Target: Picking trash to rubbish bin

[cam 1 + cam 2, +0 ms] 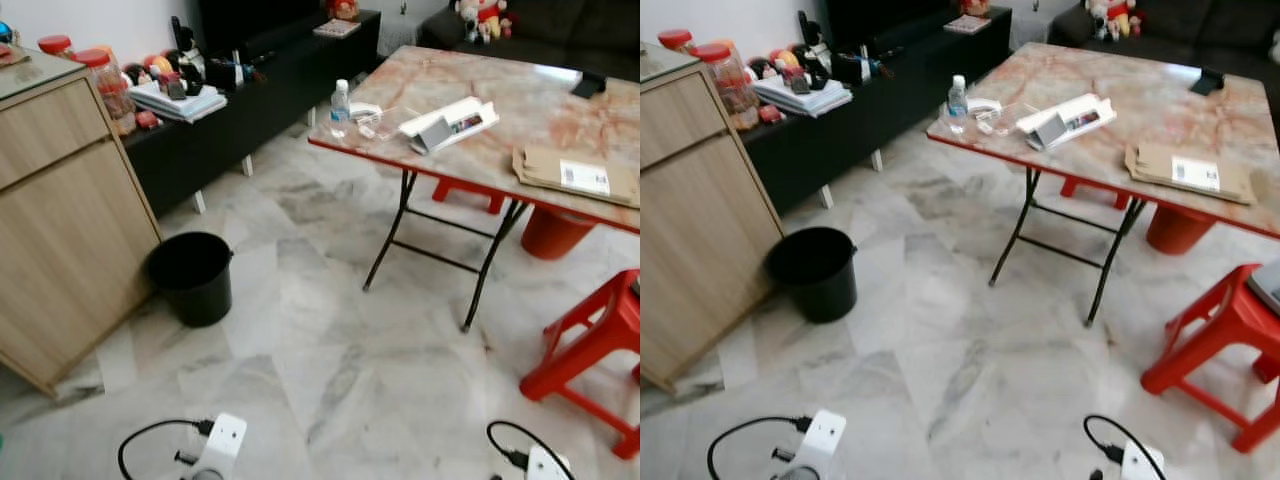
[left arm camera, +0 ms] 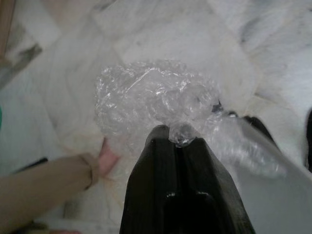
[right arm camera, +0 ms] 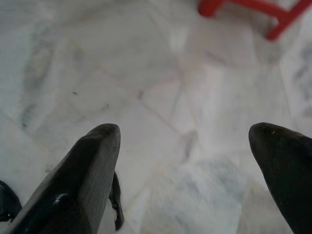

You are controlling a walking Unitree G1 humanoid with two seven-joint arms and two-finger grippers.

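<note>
A crumpled wad of clear plastic wrap [image 2: 156, 105] sits pinched at the tip of the left pincer [image 2: 179, 138], whose fingers are closed tight on it above the pale marble floor [image 1: 330, 370]. The right pincer [image 3: 187, 146] hangs over the floor with fingers spread wide, holding nothing. A black rubbish bin [image 1: 192, 275] stands beside the wooden cabinet [image 1: 60, 230], well apart from the red-edged counter [image 1: 520, 120].

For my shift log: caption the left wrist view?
Left hand shut on crumpled clear plastic wrap above marble floor.
</note>
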